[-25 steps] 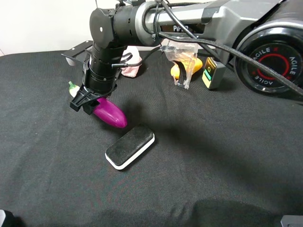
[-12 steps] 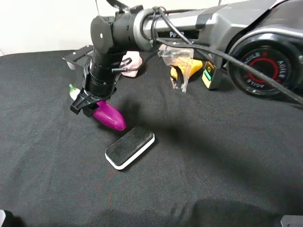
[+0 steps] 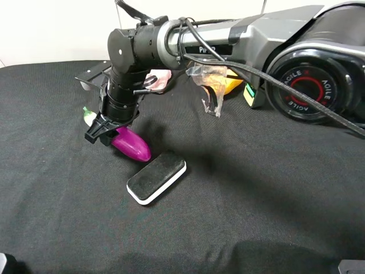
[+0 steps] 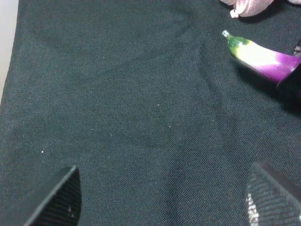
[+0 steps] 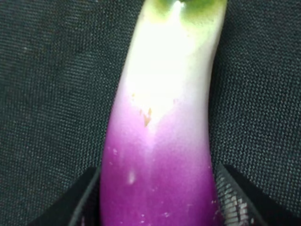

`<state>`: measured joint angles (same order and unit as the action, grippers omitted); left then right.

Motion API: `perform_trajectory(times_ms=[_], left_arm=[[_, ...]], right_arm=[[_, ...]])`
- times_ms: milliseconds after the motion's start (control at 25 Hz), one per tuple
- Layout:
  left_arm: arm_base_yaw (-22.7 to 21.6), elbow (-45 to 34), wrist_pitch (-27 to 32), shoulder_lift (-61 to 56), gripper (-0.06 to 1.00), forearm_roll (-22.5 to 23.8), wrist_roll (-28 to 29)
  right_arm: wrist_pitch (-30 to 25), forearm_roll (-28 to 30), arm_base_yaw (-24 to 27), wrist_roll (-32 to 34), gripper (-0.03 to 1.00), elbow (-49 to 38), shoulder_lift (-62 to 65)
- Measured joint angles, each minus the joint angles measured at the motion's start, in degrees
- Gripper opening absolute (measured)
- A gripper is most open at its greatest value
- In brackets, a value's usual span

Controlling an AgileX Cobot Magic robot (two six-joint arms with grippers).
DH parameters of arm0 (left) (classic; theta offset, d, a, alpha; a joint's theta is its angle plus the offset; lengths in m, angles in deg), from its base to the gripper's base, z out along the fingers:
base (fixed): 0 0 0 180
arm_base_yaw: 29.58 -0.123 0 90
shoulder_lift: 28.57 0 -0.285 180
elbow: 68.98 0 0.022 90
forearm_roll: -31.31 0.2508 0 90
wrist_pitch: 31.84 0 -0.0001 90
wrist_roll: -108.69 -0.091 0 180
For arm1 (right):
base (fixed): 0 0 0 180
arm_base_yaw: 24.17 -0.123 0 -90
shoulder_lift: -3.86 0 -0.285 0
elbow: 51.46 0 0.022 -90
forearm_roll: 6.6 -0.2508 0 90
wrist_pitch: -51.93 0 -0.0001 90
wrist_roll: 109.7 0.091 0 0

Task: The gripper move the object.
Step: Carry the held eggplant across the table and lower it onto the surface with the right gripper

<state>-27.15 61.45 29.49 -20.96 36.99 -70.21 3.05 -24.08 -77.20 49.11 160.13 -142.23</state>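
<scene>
Against black woven cloth [image 3: 256,217] before a pale wall [image 3: 45,28], purple eggplant [image 3: 132,145].

A black-topped white eraser [image 3: 156,177] lies on black cloth [image 3: 256,200], a mango [image 3: 231,84] well behind.

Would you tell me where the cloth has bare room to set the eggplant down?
Bare cloth lies in front of the eraser and right of it. Crowded: the back, around the mango and plastic bag, and by the eggplant in the right gripper.
</scene>
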Motion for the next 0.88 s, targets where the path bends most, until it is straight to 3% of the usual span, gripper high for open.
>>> perform_trajectory(times_ms=[880], left_arm=[[0.0, 0.0, 0.0, 0.0, 0.71, 0.0, 0.0]], right_arm=[[0.19, -0.72, 0.0, 0.0, 0.38, 0.0, -1.07]])
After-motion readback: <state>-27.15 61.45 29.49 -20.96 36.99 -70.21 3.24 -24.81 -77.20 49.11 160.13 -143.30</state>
